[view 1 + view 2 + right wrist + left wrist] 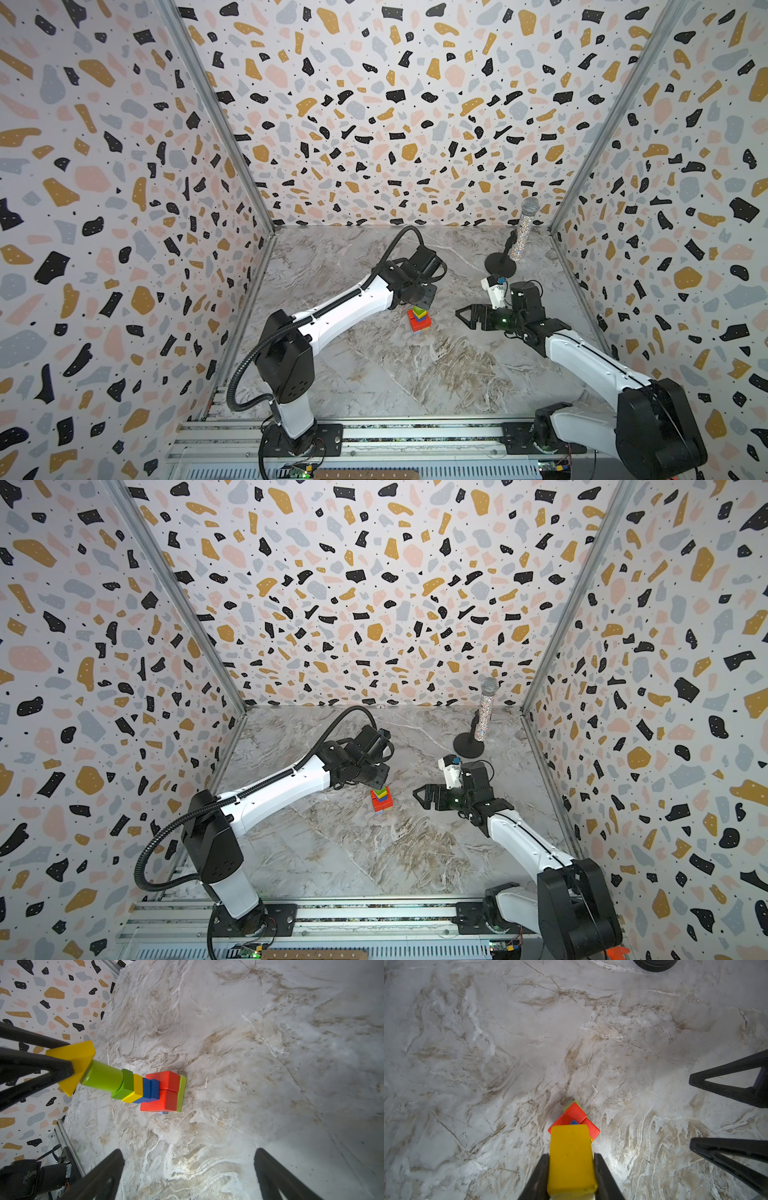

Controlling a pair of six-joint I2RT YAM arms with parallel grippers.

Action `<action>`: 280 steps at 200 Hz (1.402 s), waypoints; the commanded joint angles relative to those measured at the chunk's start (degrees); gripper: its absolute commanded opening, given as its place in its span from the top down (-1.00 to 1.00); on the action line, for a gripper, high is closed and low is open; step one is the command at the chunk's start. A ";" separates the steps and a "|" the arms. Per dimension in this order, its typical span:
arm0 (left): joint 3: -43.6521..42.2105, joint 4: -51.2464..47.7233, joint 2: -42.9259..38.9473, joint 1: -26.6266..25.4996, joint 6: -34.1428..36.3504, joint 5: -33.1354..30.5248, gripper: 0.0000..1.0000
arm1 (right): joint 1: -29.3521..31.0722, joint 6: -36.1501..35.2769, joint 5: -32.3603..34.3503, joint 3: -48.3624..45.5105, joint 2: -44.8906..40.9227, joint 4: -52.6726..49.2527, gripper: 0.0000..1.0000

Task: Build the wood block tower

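A little below mid-frame in both top views, the tower (419,321) stands on the marble table (415,382) — red bricks (168,1099) low down, blue, yellow and green above, a green cylinder (104,1077) uppermost. The left gripper (571,1156) is clamped on a yellow wedge block (80,1053), which meets the cylinder's top. Right of the tower, the right gripper (462,318) is spread wide, empty, clear of it. Farther back, toward the upper right — a glittery microphone (524,228) on a black stand (500,264).
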 commanded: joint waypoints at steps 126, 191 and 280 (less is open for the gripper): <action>2.90 -1.11 -0.82 0.15 -0.05 -2.03 0.02 | -0.19 -0.20 -0.17 0.08 -0.55 0.36 -0.98; 4.42 -0.41 -5.21 0.23 -0.75 -8.00 -0.73 | -0.19 -0.46 0.73 0.78 -1.38 -0.27 -0.98; -7.91 5.51 -27.72 13.02 -4.94 -15.85 -1.00 | -0.34 -0.90 16.00 -0.34 -17.19 -0.29 -0.98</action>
